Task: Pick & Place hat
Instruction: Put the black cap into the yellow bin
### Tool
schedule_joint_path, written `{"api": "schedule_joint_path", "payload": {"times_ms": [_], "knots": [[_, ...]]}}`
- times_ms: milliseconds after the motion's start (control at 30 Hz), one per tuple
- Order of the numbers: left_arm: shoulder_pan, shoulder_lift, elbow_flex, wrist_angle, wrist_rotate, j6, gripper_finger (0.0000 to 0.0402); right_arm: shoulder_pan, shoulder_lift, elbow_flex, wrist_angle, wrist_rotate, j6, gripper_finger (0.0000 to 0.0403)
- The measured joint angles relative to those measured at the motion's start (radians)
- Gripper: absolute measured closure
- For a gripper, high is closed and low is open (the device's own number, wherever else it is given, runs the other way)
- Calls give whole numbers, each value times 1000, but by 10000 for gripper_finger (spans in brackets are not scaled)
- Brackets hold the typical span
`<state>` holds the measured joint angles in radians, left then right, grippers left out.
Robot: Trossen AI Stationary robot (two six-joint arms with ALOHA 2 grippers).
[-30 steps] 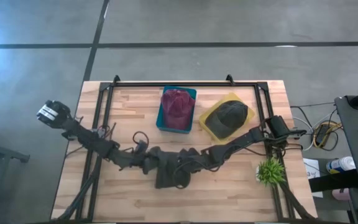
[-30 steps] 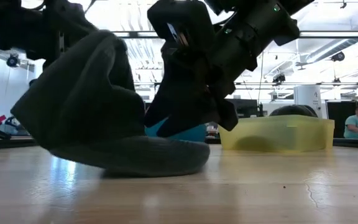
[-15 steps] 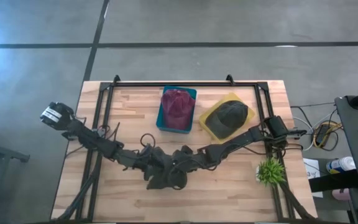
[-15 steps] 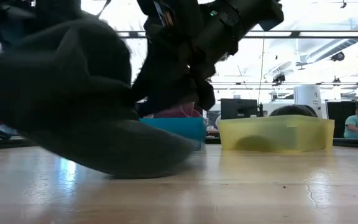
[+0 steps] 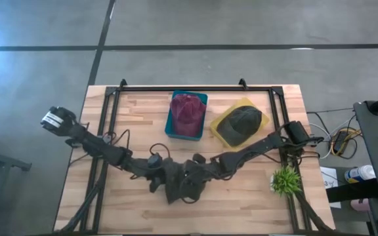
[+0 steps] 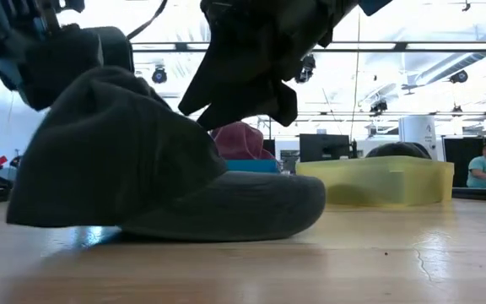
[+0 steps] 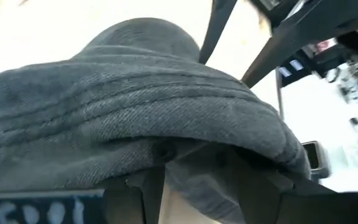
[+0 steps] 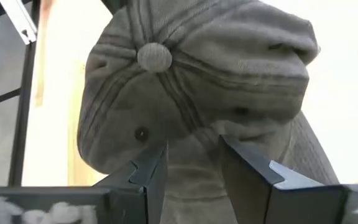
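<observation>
Both arms meet low over the front middle of the wooden table [image 5: 254, 196], hunched over a dark grey cap [image 5: 178, 187] that sits on the butcher-block planks. From table height the dark grey cap [image 6: 167, 169] is a soft heap of washed cotton twill, its crown bulging and creased, its curved brim lying flat on the wood toward the right. The left gripper [image 7: 194, 180] has its two dark fingers parted a little with a fold of the cap's edge between them; the fabric there shows fine diagonal weave and rows of raised stitching. The right gripper [image 8: 191, 163] is set against the crown, its angular black fingers partly open with cloth bunched between them, though I cannot tell if they truly pinch it. From that wrist the covered button on top, the seams radiating from it and a small eyelet are plain to see.

Farther back, a blue bin [image 5: 171, 128] of hard plastic holds a maroon cap [image 5: 188, 113], and just beside it a translucent yellow bin [image 5: 218, 120] holds an olive cap [image 5: 241, 122]. A small green plant [image 5: 285, 179] with spiky leaves stands by the table's right edge. A black metal frame [image 5: 176, 88] rims the table. White lettering along the wrist cameras' lower edge is too blurred to read
</observation>
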<state>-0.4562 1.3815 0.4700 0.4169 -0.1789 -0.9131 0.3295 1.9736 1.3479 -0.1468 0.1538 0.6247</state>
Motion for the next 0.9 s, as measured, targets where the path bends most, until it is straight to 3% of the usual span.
{"api": "schedule_joint_path", "payload": {"times_ms": [167,367,433,600,800,900], "knots": [[16,55,5,18,9,19,236,0,2,1,3,2,0,264],[37,125,33,418,63,64,236,0,2,22,15,-3,0,264],[49,139,48,459,73,76,236,1,-2,37,11,-8,-2,264],[76,138,98,479,160,75,236,5,-45,87,-54,-18,-52,264],[77,61,173,457,177,114,236,21,-149,133,-117,-2,-120,264],[85,4,241,240,169,218,236,39,-211,142,-270,20,-106,264]]}}
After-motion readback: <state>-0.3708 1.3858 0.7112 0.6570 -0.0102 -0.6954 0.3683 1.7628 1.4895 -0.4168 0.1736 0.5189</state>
